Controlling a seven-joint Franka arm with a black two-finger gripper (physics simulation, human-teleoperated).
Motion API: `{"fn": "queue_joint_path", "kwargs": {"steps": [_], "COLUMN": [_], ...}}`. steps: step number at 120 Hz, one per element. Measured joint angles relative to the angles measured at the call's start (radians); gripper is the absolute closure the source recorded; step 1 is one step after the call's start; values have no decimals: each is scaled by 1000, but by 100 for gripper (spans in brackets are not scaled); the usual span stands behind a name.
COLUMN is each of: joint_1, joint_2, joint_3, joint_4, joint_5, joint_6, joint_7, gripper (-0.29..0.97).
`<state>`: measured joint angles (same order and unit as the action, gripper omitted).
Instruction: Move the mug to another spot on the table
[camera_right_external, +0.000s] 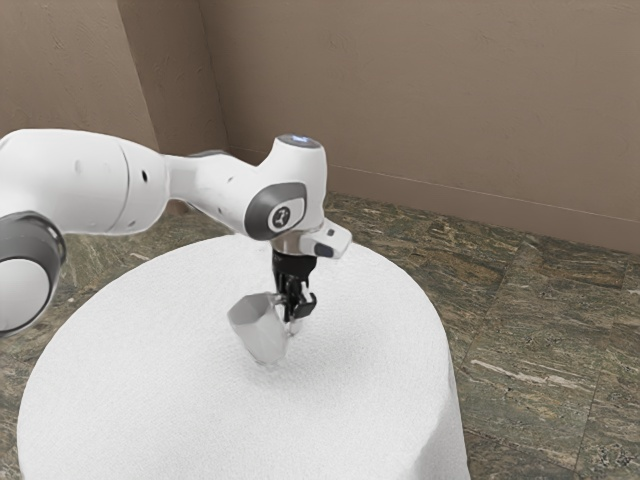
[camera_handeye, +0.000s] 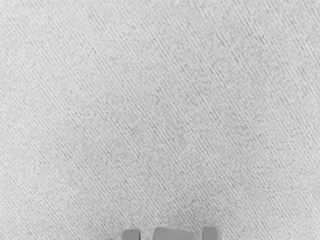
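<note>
Exterior view: at frame centre the claw (camera_right_external: 297, 308) pinches the right-hand wall of the grey mug (camera_right_external: 256, 328). The mug leans left of the claw, tilted, low over the white bench (camera_right_external: 150, 400).

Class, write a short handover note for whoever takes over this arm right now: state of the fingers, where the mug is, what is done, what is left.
Fingers: shut on the mug, gripping it at its side toward the exterior view's right.
Mug: tilted, not upright, near the middle of the round table with the white cloth. Its base is low over the cloth; I cannot tell whether it touches.
Done: the mug is grasped.
Left: carry it to another spot on the table, set it down upright, open the fingers and pull back.
</note>
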<state>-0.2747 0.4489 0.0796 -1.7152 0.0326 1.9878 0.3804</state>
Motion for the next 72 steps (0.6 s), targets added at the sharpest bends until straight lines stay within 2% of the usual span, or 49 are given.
{"fn": "queue_joint_path", "kwargs": {"steps": [25,72], "joint_1": [0,-1], "joint_2": [-26,-39], "joint_3": [2,107], "joint_4": [26,-61], "joint_5": [33,42], "joint_6": [-26,-55], "joint_7": [-13,-29], "gripper": [72,77]}}
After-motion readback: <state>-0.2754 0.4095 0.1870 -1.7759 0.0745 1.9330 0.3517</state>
